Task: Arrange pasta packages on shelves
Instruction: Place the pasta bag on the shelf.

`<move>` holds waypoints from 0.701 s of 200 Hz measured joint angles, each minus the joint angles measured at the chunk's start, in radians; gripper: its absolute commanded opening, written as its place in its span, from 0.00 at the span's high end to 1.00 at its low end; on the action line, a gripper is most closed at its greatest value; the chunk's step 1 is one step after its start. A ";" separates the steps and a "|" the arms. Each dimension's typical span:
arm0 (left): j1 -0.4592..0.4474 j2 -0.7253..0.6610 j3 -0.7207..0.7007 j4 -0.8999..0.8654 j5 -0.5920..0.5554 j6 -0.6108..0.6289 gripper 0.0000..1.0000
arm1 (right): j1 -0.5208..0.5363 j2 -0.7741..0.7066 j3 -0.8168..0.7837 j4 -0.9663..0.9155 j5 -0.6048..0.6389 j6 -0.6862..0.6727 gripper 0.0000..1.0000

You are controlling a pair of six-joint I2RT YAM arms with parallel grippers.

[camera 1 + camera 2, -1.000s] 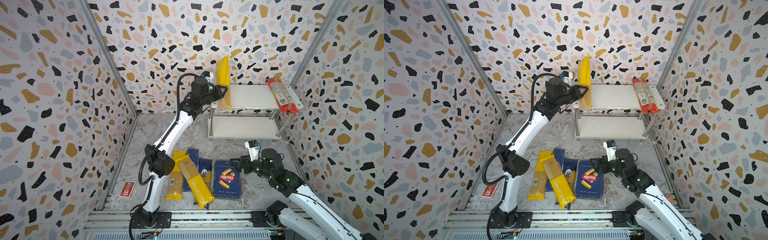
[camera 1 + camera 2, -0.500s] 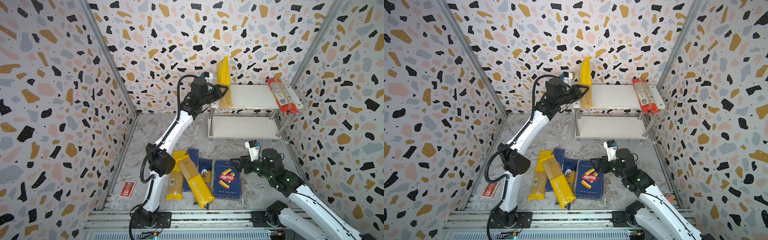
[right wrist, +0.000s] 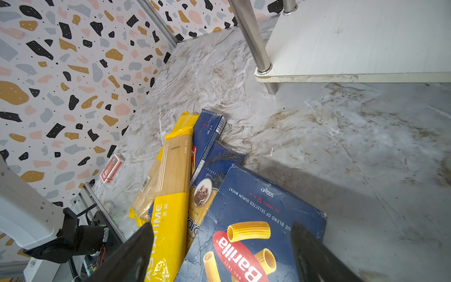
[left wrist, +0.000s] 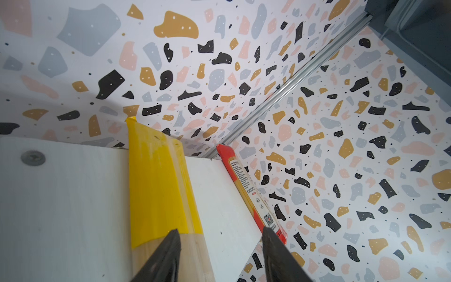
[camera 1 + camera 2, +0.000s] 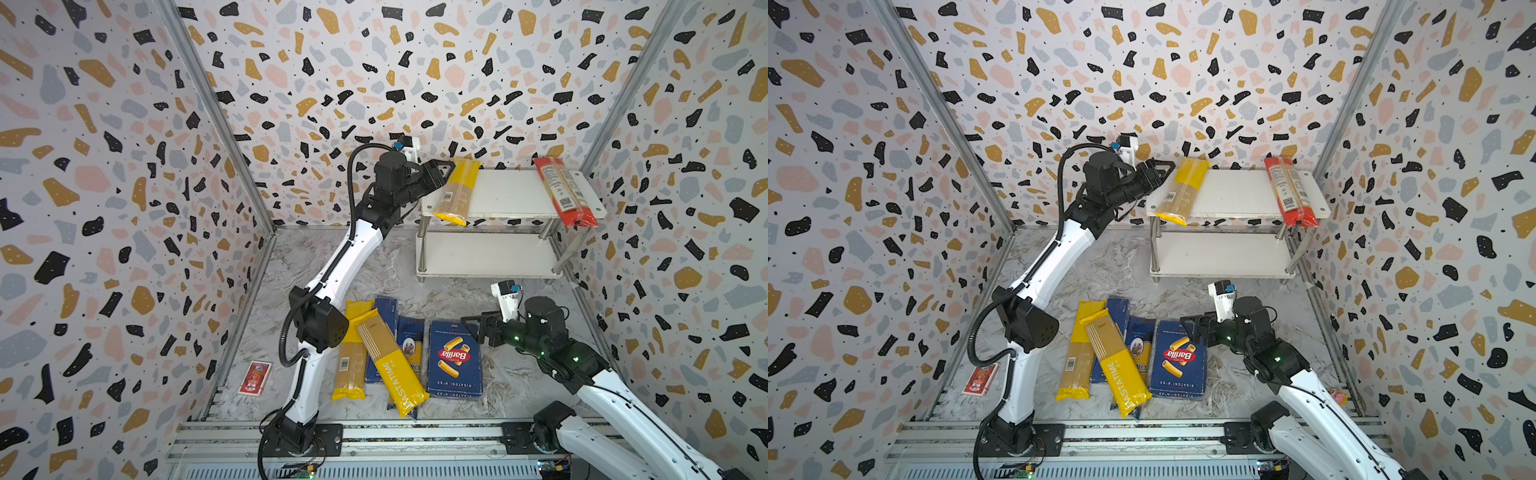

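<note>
The shelves [image 5: 509,195] are carrying a yellow bag [image 5: 456,192] and a red bag [image 5: 562,192] on top; five packs [image 5: 455,358] are lying on the marble floor [image 5: 374,266]

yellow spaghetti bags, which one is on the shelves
The yellow bag on the rack's top board with the red bag. The plain bag and the PASTATIME bag lie on the floor.

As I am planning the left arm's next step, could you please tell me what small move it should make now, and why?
Probably draw the left gripper straight back from the shelves: its jaws stand apart, and the yellow spaghetti bag lies on the top board, so there seems nothing left to hold.
</note>
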 measured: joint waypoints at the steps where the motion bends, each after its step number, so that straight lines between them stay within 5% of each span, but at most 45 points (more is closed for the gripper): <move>1: 0.000 -0.001 0.000 0.002 0.000 0.000 0.46 | 0.000 0.000 0.000 0.000 0.000 0.000 0.13; 77: -0.002 -0.112 -0.140 0.030 0.023 0.029 0.43 | -0.009 -0.010 -0.023 0.003 -0.014 0.008 0.12; 140: -0.028 -0.261 -0.321 -0.082 -0.054 0.177 0.38 | -0.010 -0.048 -0.025 0.002 -0.019 0.015 0.13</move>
